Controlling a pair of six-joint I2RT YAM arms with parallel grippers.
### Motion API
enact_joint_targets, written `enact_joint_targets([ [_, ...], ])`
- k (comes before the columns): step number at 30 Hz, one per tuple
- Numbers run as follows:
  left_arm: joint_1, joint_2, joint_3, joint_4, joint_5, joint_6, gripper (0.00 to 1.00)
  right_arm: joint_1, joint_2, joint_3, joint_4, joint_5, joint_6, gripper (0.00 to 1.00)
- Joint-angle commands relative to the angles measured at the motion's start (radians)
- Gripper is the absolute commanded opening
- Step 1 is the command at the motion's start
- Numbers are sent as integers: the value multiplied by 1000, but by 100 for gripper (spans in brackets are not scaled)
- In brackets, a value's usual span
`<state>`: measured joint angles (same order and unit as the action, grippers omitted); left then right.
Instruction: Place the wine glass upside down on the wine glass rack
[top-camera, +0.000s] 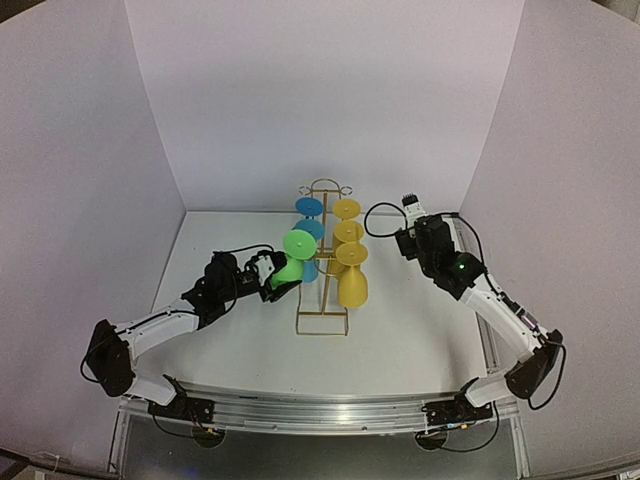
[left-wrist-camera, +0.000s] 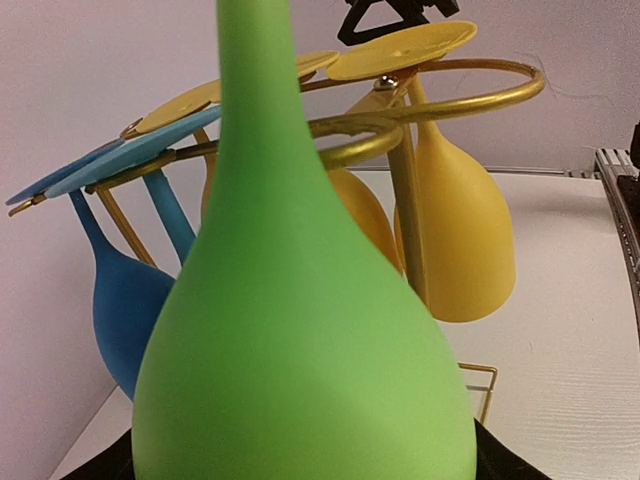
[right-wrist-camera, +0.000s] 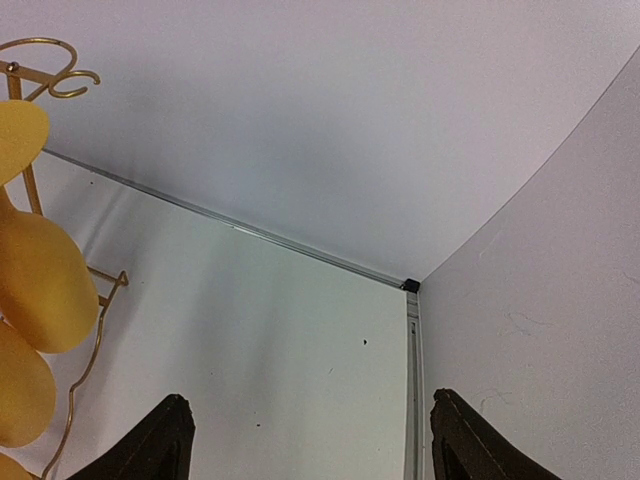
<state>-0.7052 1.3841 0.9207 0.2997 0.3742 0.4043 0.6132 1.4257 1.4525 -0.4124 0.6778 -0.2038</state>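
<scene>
The gold wire wine glass rack (top-camera: 322, 318) stands mid-table, its arched top (top-camera: 325, 184) toward the back wall. My left gripper (top-camera: 277, 281) is shut on the bowl of a green wine glass (top-camera: 293, 256), held stem-up and tilted against the rack's left side near the front. In the left wrist view the green bowl (left-wrist-camera: 300, 350) fills the frame and hides the fingers, with the rack's ring loops (left-wrist-camera: 440, 98) just behind its stem. My right gripper (top-camera: 409, 203) is open and empty, right of the rack; its fingers (right-wrist-camera: 160, 445) frame bare table.
Two blue glasses (top-camera: 309, 208) hang upside down on the rack's left side and three yellow glasses (top-camera: 351, 272) on its right; they also show in the left wrist view, blue (left-wrist-camera: 125, 300) and yellow (left-wrist-camera: 462, 240). White walls enclose the table on three sides.
</scene>
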Motion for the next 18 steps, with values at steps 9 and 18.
enact_joint_targets([
  [9, 1, 54, 33, 65, 18, -33, 39, -4, -57, -26, 13, -31, 33, 76],
  [18, 1, 79, 39, 68, 51, -28, 39, -4, -84, -46, 12, -36, 40, 77],
])
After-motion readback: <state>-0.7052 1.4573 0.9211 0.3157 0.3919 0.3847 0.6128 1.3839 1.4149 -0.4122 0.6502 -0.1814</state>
